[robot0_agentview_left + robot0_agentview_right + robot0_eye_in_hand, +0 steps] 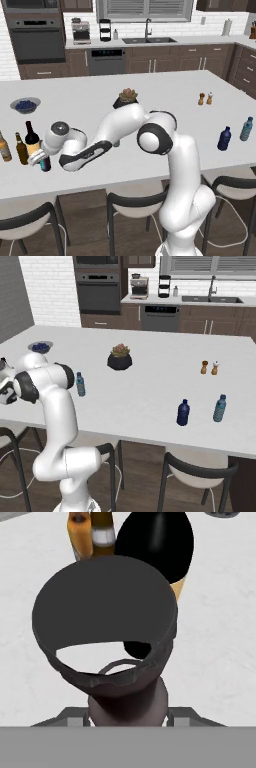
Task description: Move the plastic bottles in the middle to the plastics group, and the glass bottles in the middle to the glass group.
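Note:
My gripper (pixel 39 159) is far left over the counter, shut on the neck of the dark maroon-brown glass bottle (pixel 45 163). In the hand view that bottle (pixel 100 602) bulks large above my gripper (pixel 127 714). Just behind it stands the near-black wine bottle (pixel 31 137) (pixel 160 542) with its cream label. The glass group is beside them: the amber bottle (pixel 4 147) (pixel 80 532) and the slim brown bottle (pixel 21 149) (pixel 102 527). The small light-blue plastic bottle (pixel 80 384) stands mid-counter. The plastics group is far right: a dark-blue bottle (pixel 224 139) and a light-blue one (pixel 246 129).
A potted plant (pixel 128 98) sits mid-counter, a bowl of blueberries (pixel 25 105) at the back left, and two shakers (pixel 205 98) at the back right. Stools (pixel 132 205) line the counter's near edge.

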Motion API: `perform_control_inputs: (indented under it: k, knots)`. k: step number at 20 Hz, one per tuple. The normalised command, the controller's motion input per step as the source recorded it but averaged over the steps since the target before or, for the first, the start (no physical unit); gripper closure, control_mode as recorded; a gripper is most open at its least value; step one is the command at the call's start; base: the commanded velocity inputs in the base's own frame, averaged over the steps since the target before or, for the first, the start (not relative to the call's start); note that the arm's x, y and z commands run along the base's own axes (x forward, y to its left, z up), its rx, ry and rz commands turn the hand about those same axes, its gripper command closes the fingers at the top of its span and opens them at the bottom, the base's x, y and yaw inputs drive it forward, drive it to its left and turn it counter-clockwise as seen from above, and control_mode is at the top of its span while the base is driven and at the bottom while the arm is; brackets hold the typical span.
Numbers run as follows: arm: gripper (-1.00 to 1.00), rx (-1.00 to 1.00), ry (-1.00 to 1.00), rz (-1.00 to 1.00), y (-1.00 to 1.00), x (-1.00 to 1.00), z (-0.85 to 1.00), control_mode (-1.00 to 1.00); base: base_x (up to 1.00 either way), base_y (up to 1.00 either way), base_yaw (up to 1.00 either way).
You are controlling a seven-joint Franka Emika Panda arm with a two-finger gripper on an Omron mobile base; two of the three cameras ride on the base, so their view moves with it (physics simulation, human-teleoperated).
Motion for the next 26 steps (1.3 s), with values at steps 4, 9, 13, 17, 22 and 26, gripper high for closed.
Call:
perform_control_inputs:
  k: [4, 9, 13, 17, 22, 26]
  knots:
    - [1.00, 0.00, 0.00, 0.00, 0.00, 0.10, -0.39, -1.00, 0.00, 0.00, 0.00]
    - [1.00, 0.00, -0.01, 0.00, 0.00, 0.00, -0.24, -1.00, 0.00, 0.00, 0.00]
    - [1.00, 0.04, -0.05, 0.00, 0.08, 0.01, -0.06, -1.00, 0.00, 0.00, 0.00]
    - [1.00, 0.05, -0.07, 0.00, 0.01, 0.20, 0.00, -1.00, 0.00, 0.00, 0.00]
    - [1.00, 0.05, -0.07, 0.00, 0.00, 0.14, -0.15, -1.00, 0.00, 0.00, 0.00]
    - [1.00, 0.04, -0.01, 0.00, 0.00, 0.00, -0.30, -1.00, 0.00, 0.00, 0.00]
